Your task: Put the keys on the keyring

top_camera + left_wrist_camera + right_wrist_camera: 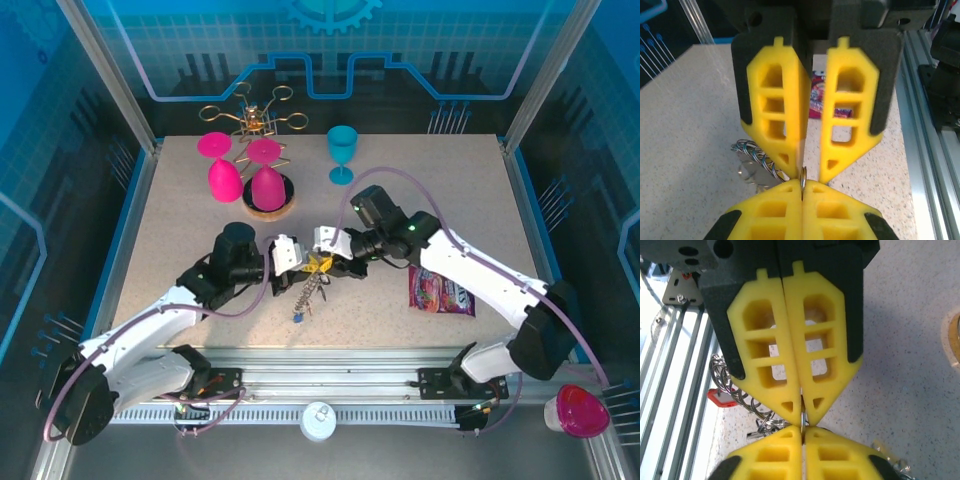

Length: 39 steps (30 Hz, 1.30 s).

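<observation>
Keyring, thin silvery metal loop (803,175), looks light, stiff, slippery; left tool (803,187) clamps its rim, right tool (811,176) opposite, slightly parted.

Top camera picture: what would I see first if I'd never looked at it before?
The two robot arms meeting mid-table: the left gripper and right gripper sit yellow tip to yellow tip over the keys, the left pinching a thin metal ring. At the back left, two bright pink goblets stand upside down, a teal goblet upright to their right.

White-and-black arms (140,335), purple cables (395,172), yellow latticed hands (802,184)
</observation>
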Available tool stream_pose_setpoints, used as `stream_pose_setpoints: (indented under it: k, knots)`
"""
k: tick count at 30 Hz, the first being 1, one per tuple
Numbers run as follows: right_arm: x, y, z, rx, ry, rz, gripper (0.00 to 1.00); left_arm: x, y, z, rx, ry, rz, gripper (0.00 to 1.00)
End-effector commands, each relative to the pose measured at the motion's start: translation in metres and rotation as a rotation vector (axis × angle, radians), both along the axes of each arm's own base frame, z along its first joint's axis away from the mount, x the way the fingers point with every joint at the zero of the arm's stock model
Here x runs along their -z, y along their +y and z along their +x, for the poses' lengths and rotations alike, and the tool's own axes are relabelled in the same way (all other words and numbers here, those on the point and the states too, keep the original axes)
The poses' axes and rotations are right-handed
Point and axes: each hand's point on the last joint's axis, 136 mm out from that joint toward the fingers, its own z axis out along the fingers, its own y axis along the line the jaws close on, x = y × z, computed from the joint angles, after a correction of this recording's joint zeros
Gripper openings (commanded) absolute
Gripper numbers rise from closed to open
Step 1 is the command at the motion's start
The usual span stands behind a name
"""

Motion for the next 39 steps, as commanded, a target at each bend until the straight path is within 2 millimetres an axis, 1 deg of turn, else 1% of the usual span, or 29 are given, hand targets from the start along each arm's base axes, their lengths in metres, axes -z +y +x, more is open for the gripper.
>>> stream_pose_setpoints:
  k: [1, 3, 7, 13, 21, 27, 32, 33, 36, 39]
  knots:
    - [-0.038, 0.003, -0.003, -0.017, 0.021, 0.256, 0.25, -0.018, -0.002, -0.006, 0.020, -0.063, -0.094, 0.00]
    - [-0.034, 0.000, 0.000, 0.002, 0.034, 0.301, 0.25, -0.021, -0.003, -0.008, 0.024, -0.062, -0.131, 0.00]
    - [-0.028, 0.001, 0.001, 0.011, 0.045, 0.332, 0.24, -0.026, -0.004, -0.010, 0.030, -0.063, -0.179, 0.00]
    - [-0.020, 0.003, 0.002, 0.005, 0.065, 0.334, 0.24, -0.031, -0.005, -0.011, 0.033, -0.055, -0.233, 0.00]
    - [-0.013, 0.002, 0.002, 0.012, 0.068, 0.317, 0.22, -0.035, -0.007, -0.012, 0.048, -0.048, -0.273, 0.00]
    - [-0.011, 0.001, 0.001, 0.004, 0.077, 0.311, 0.18, -0.039, -0.007, -0.013, 0.051, -0.050, -0.294, 0.00]
    - [-0.013, -0.001, 0.000, -0.001, 0.082, 0.322, 0.19, -0.039, -0.006, -0.011, 0.044, -0.054, -0.298, 0.00]
    - [-0.017, -0.002, 0.000, -0.004, 0.075, 0.332, 0.19, -0.039, -0.006, -0.011, 0.044, -0.051, -0.298, 0.00]
    - [-0.011, -0.006, 0.000, 0.010, 0.093, 0.340, 0.18, -0.039, -0.006, -0.011, 0.046, -0.052, -0.301, 0.00]
    - [-0.010, -0.006, -0.001, 0.007, 0.104, 0.334, 0.16, -0.041, -0.007, -0.011, 0.048, -0.055, -0.308, 0.00]
